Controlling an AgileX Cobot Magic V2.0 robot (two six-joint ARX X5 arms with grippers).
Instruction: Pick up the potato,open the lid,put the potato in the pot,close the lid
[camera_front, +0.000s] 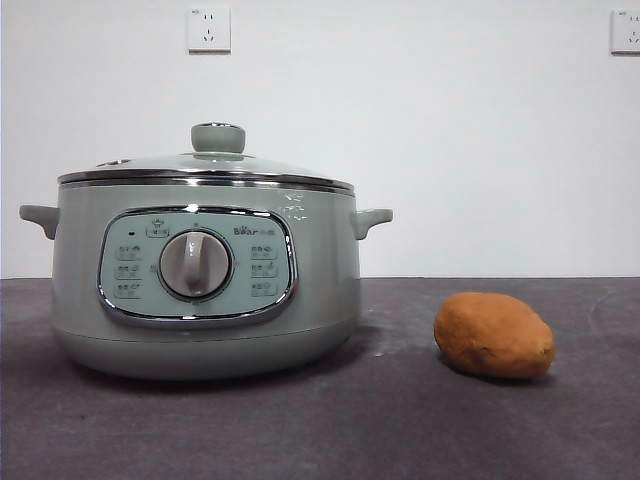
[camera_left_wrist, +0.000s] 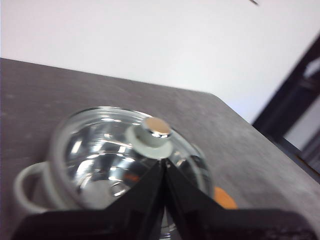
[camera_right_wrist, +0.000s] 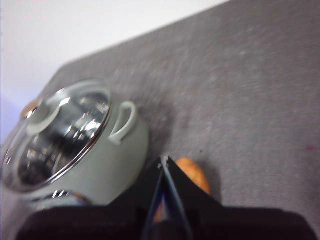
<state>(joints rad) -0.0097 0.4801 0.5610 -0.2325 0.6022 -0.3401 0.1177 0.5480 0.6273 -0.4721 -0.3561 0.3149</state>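
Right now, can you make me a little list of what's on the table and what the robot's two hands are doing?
pot: standing on the dark table
lid: on the pot, closed
potato: lying on the table beside the pot, apart from it
left gripper: above the lid, jaws together, holding nothing
right gripper: above the potato, jaws together, holding nothing

You are looking at the pale green pot (camera_front: 205, 300) sitting upright on the bench with its dial panel facing you. The glass lid (camera_front: 215, 165) is resting closed on its rim. The orange-brown potato (camera_front: 494, 336) is lying beside it, apart.
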